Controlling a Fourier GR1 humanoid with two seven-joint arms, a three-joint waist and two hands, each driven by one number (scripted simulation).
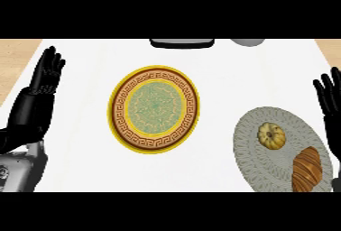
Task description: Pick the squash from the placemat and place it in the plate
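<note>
While spread across the whole view, white surface (pixel 80 171) carrying everything. At centre, round plate (pixel 154 109) with gold rim, brown key-pattern band and green middle, nothing on it. Toward four o'clock, grey oval placemat (pixel 256 158), partly cut by the lower edge. On the placemat, brown croissant (pixel 307 169) at its five o'clock side. At nine o'clock, left hand (pixel 45 72) upright, fingers straight and spread, holding nothing. At three o'clock, right hand (pixel 331 97), fingers likewise straight and open. Smallest, pale yellow squash (pixel 272 135) lying on the placemat's upper middle, apart from both hands.
</note>
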